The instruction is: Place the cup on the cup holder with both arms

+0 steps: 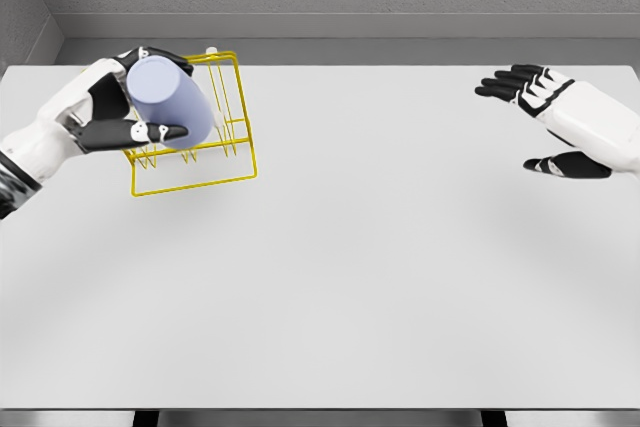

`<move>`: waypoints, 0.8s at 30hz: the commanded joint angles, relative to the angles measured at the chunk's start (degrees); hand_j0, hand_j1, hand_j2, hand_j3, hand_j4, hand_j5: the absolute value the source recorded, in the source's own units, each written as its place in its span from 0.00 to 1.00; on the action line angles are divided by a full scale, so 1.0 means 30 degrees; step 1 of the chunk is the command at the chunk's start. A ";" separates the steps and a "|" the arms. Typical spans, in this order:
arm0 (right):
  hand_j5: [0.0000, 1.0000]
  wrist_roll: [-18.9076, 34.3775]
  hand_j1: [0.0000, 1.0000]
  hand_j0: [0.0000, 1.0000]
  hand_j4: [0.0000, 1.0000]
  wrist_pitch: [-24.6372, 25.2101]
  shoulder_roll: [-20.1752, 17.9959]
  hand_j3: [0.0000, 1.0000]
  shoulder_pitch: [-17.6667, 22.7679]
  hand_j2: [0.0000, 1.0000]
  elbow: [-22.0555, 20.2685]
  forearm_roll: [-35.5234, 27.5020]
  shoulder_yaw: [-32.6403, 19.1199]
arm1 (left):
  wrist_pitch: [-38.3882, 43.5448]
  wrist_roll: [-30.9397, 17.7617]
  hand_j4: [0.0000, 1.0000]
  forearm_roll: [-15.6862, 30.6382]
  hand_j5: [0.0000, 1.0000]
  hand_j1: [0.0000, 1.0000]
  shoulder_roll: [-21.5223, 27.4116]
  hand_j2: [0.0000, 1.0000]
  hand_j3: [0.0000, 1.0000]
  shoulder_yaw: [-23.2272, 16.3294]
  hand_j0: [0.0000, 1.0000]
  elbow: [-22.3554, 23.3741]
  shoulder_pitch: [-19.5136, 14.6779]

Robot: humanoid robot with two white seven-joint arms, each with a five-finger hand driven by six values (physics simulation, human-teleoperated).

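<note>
A pale lavender cup (170, 99) is held tilted at the far left of the table, its base facing me. My left hand (135, 97) is shut on it, with fingers over its top and the thumb under it. The cup hangs right over the yellow wire cup holder (215, 137), overlapping its upright prongs; I cannot tell whether they touch. My right hand (545, 122) hovers open at the far right, fingers spread, holding nothing and far from the holder.
The white table (380, 267) spans the view, with a grey wall behind it. The holder's flat wire base (195, 185) juts toward me on the left.
</note>
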 commanded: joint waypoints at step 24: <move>1.00 -0.0011 1.00 1.00 1.00 0.0046 -0.0015 1.00 -0.0029 1.00 -0.0006 -0.0123 -0.0003 | 0.0238 0.0009 0.58 0.0159 0.58 0.58 -0.0571 0.58 0.58 -0.0023 0.58 0.0579 -0.0117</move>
